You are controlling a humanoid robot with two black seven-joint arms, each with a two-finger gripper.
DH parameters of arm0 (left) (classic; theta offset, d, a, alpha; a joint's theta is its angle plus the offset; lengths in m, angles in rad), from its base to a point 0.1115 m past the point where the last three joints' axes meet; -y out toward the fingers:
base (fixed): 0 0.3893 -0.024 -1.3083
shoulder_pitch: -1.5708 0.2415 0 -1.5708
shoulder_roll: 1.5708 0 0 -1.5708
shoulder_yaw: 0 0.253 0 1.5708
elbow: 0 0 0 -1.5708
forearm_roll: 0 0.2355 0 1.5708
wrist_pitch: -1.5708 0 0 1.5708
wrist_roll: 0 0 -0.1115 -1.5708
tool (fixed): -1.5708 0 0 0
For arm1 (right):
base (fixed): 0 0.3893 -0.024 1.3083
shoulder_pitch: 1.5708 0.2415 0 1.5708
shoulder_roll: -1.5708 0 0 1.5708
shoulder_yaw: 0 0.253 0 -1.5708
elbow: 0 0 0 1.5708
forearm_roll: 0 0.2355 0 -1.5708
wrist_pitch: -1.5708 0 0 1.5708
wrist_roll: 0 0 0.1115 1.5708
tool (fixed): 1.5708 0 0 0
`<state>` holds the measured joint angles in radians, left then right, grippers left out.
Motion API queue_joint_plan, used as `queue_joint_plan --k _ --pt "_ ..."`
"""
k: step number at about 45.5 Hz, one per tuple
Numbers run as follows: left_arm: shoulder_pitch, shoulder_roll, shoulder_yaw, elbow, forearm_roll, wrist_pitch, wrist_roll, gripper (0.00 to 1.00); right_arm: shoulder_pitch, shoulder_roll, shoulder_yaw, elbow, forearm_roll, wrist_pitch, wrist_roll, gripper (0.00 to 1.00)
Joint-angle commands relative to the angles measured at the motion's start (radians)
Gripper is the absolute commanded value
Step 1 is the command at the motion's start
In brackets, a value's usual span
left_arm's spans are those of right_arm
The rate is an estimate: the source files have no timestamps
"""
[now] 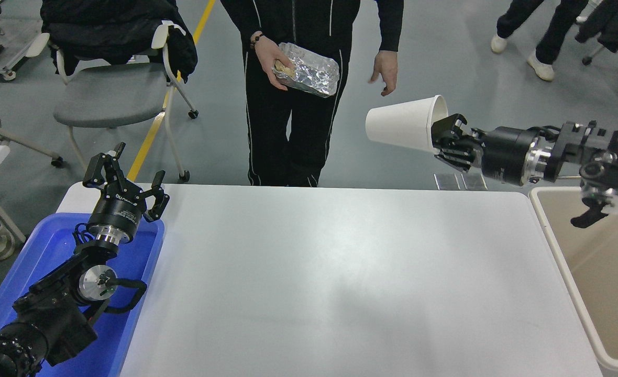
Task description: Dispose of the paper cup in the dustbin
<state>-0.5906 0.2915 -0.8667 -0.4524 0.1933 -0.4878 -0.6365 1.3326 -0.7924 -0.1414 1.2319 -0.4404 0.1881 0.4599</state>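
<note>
the left end effector [127, 178] is parked at the lower left above a blue tray [52, 246], its fingers spread apart with nothing between them. the white table [330, 277] fills the middle. at its far side a person [298, 78] in black stands holding a foil packet [309, 70]. to the right, the paper cup [406, 124] is held in the air on its side, base pointing left, high above the table. the right end effector [445, 141] is clamped on the cup's rim. the dustbin [542, 209] stands at the table's right edge, under the right arm.
</note>
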Motion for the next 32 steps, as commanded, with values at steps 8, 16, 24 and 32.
queue_joint_plan --k 8,16,24,32 --pt "0.0 0.0 0.0 0.0 0.0 0.0 0.0 1.0 -0.096 -0.067 0.065 -0.156 0.025 -0.064 0.0 0.0" --pt "0.0 0.0 0.0 0.0 0.0 0.0 0.0 1.0 -0.17 -0.073 0.031 -0.408 0.164 -0.061 -0.009 0.0" --pt "0.0 0.0 0.0 0.0 0.0 0.0 0.0 1.0 -0.28 -0.073 -0.012 -0.632 0.215 -0.059 -0.014 0.0" --pt "0.0 0.002 0.0 0.0 0.0 0.0 0.0 1.0 -0.4 -0.056 -0.012 -0.837 0.215 -0.059 -0.039 0.0"
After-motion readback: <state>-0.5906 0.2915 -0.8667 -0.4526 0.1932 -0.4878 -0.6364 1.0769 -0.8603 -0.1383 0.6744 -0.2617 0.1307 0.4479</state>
